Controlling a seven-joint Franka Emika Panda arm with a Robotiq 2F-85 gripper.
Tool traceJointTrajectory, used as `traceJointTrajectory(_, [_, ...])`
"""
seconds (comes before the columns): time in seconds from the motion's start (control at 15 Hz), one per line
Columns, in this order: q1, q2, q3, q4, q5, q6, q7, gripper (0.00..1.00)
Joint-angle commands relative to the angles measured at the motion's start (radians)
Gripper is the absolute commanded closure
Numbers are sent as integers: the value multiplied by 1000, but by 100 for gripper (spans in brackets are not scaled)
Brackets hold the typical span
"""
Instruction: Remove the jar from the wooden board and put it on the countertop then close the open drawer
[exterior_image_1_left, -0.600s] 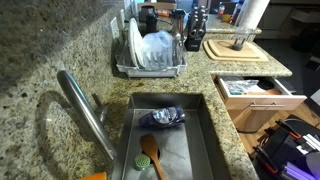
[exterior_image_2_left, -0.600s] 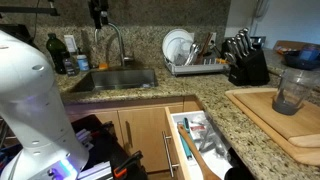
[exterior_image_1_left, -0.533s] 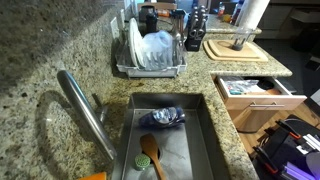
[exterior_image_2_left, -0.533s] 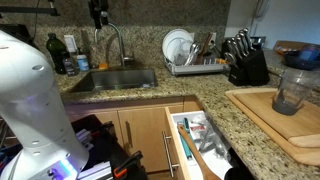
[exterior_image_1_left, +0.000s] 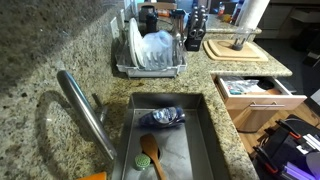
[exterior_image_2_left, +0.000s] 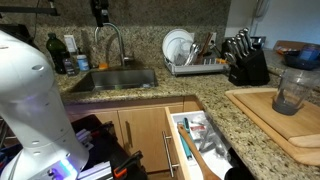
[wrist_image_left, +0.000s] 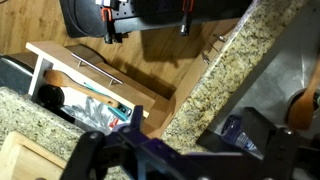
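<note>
Nothing has moved over the last 0.6 s: the jar (exterior_image_2_left: 291, 92) stands on the wooden board (exterior_image_2_left: 265, 116) at 3 o'clock, and the drawer (exterior_image_2_left: 195, 145) is open at 6 o'clock. The jaws are open and empty. Both steps remain.

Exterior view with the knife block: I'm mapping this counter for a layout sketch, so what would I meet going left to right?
Dark bottle → faucet → dish rack → knife block → jar, standing on the wooden board.
</note>
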Motion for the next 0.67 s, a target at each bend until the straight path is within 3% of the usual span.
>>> traceJointTrajectory(0.0, [-52, -68, -92, 18, 24, -23, 47, 0])
traceJointTrajectory(0.33, [-205, -112, -308, -108, -18, 73, 22, 0])
traceJointTrajectory(0.4, [-210, -97, -319, -129, 34, 59, 43, 0])
traceJointTrajectory(0.47, [-203, -103, -285, -65, 10, 23, 20, 0])
traceJointTrajectory(0.6, [-219, -94, -301, -75, 12, 24, 6, 0])
